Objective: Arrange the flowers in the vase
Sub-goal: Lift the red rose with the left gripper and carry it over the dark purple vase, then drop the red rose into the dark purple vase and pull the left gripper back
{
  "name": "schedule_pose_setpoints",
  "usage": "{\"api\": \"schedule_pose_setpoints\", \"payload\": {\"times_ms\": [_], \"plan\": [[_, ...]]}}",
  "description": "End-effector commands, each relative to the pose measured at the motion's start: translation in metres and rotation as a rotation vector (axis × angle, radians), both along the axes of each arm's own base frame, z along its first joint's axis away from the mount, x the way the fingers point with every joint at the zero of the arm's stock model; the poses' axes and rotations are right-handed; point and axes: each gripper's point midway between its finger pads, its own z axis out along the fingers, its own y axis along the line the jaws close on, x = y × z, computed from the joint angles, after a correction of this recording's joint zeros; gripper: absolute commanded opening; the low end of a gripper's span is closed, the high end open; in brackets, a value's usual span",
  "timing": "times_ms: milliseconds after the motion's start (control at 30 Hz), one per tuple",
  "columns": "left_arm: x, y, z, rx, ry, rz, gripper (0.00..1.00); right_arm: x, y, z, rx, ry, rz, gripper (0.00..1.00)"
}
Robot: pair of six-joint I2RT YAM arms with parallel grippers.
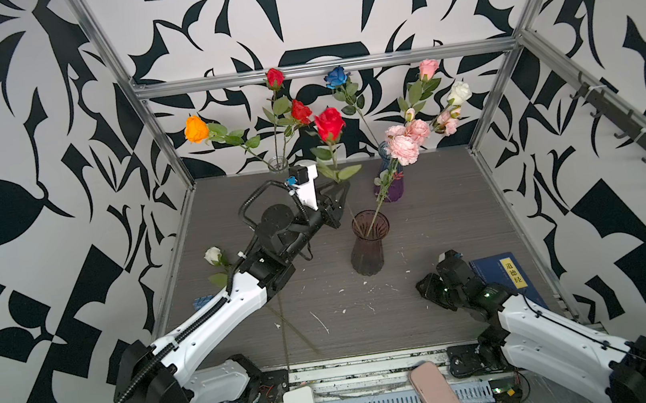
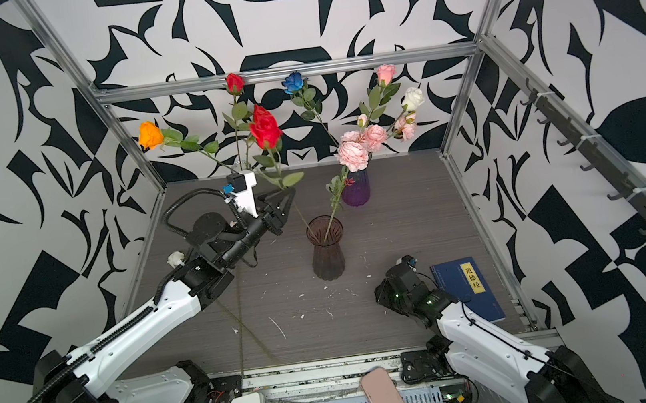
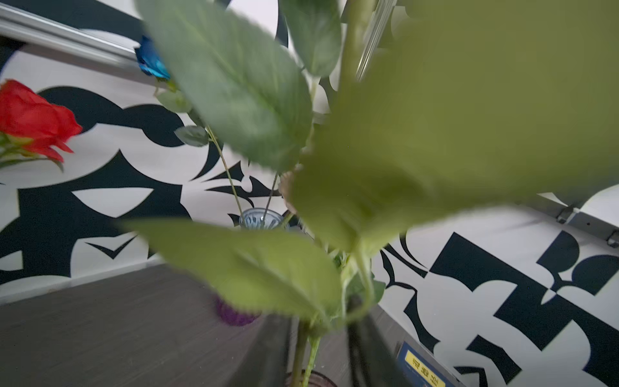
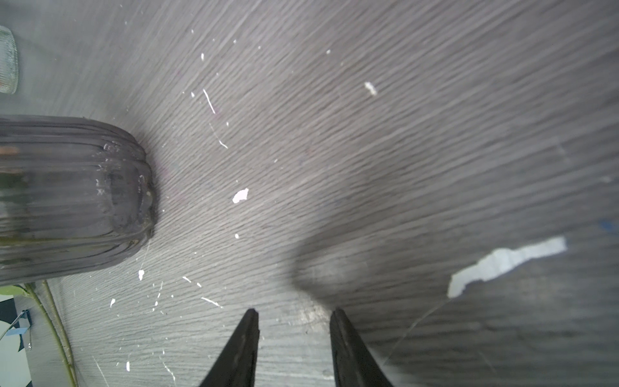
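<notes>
**Fig.** Bimanual cell; items listed largest to smallest, positions given rel. to the pincers.

- **(a)** Grey wood-grain table (image 1: pixel 432 323), flecked w/ white scraps.
- **(b)** L arm (image 1: pixel 210 321) reaches toward the back wall. R arm (image 1: pixel 546 330) sits low near the front edge.
- **(c)** Smoky ribbed vase (image 1: pixel 367 251), upright, just below and ahead of L pincer (image 1: pixel 342 188). It is well apart from R pincer (image 4: pixel 294 315), off to that pincer's side.
- **(d)** Blue book (image 1: pixel 506 278), flat on the table, close beside R pincer's wrist.
- **(e)** Purple vase (image 1: pixel 389 192), beyond L pincer's tips, holds blue rose (image 1: pixel 337 76), pink rose (image 1: pixel 428 68) and standing white rose (image 1: pixel 458 92).
- **(f)** Clear vase (image 1: pixel 278 164), just behind L pincer's camera block, holds orange rose (image 1: pixel 196 129).
- **(g)** Red rose (image 1: pixel 329 123): bloom above L pincer, stem running down btwn its jaws into the smoky vase mouth. L jaws stand apart; in the left wrist view the stem sits in the gap, nearer one finger.
- **(h)** Pink ruffled spray (image 1: pixel 404 146): stem also in the smoky vase, blooms up past L pincer's tips.
- **(i)** Loose white rose (image 1: pixel 213 256) lies behind L pincer, by the L arm.
- **(j)** R pincer: jaws apart, nothing btwn them, bare table beneath.
</notes>
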Motion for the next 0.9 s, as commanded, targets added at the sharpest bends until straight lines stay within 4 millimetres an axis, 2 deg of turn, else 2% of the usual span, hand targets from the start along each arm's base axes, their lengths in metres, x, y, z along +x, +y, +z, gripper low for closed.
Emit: {"api": "schedule_pose_setpoints", "payload": {"times_ms": [0,133,267,433,633,733,867], "plan": [[-0.006,-0.008,0.012,0.028,-0.020,-0.053,0.91,0.004,0.000,0.006,0.008,-0.024,-0.007,0.39],[-0.006,-0.003,-0.011,0.092,0.044,-0.030,0.92,0.004,0.000,0.007,0.007,-0.025,-0.009,0.39],[-0.010,0.021,-0.055,0.183,0.140,0.052,0.92,0.004,-0.001,0.007,0.009,-0.028,-0.013,0.40],[-0.022,0.078,-0.111,0.224,0.289,0.191,0.91,0.004,0.000,0.005,0.011,-0.021,-0.011,0.39],[-0.039,0.142,-0.160,0.223,0.384,0.372,0.87,0.005,0.002,0.003,0.008,-0.010,-0.003,0.39],[-0.045,0.163,-0.182,0.242,0.440,0.445,0.88,0.005,0.002,0.004,0.007,-0.011,-0.004,0.39],[-0.052,0.182,-0.210,0.271,0.509,0.521,0.92,0.004,0.002,0.003,0.013,-0.012,-0.009,0.39]]}}
